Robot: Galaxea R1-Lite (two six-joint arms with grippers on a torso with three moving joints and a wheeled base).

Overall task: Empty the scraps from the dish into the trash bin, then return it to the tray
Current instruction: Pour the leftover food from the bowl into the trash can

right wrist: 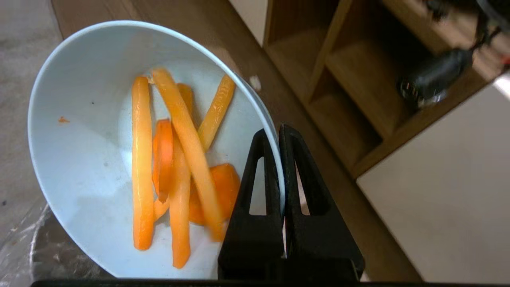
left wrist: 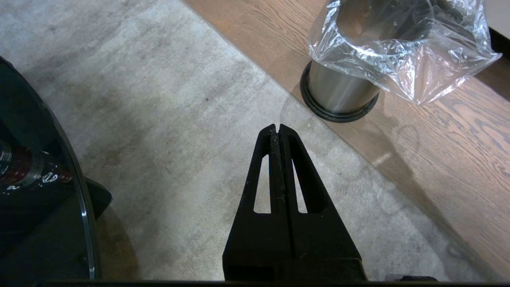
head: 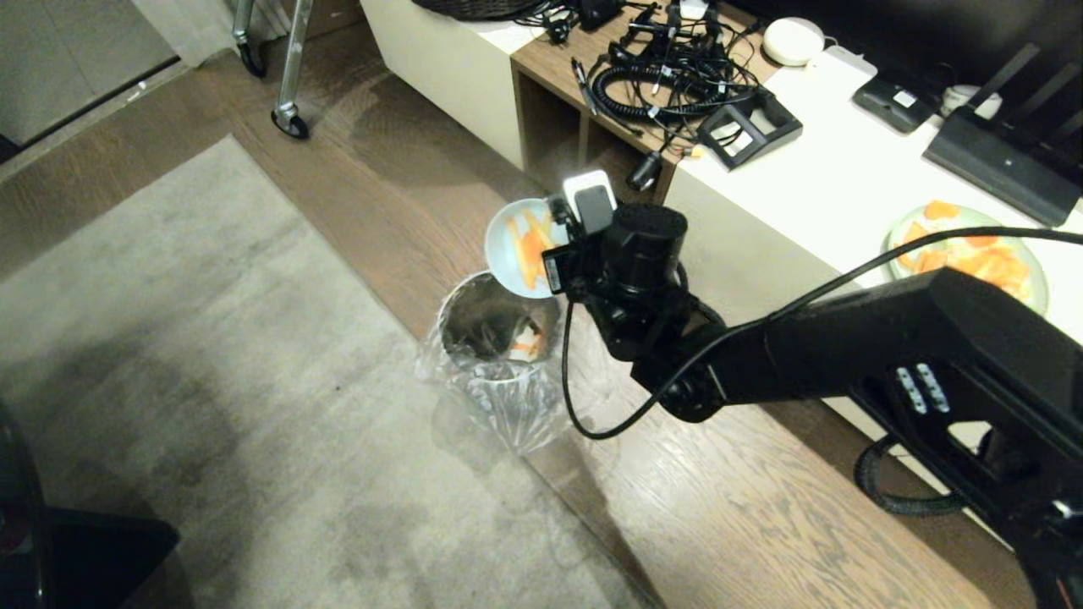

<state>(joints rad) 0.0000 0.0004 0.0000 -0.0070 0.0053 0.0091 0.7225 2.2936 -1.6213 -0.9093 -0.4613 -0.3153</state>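
The dish (head: 512, 245) is tilted somewhat just above the trash bin (head: 499, 364), its open side facing mostly up. My right gripper (head: 554, 245) is shut on its rim. In the right wrist view the fingers (right wrist: 255, 167) pinch the dish (right wrist: 79, 159) wall, one inside and one outside. Several orange and yellow scraps (right wrist: 175, 159) lie inside the tilted dish. Some scraps (head: 526, 342) lie in the lined bin. My left gripper (left wrist: 277, 127) hangs shut and empty over the rug beside the trash bin (left wrist: 338, 91). The tray is out of view.
A white cabinet (head: 812, 194) with a wooden shelf niche (head: 550, 127) stands right behind the bin, carrying tangled cables (head: 668, 76) and a green plate (head: 973, 254) of orange pieces. A grey rug (head: 169, 381) lies to the left. A glass table edge (left wrist: 85, 207) is near the left arm.
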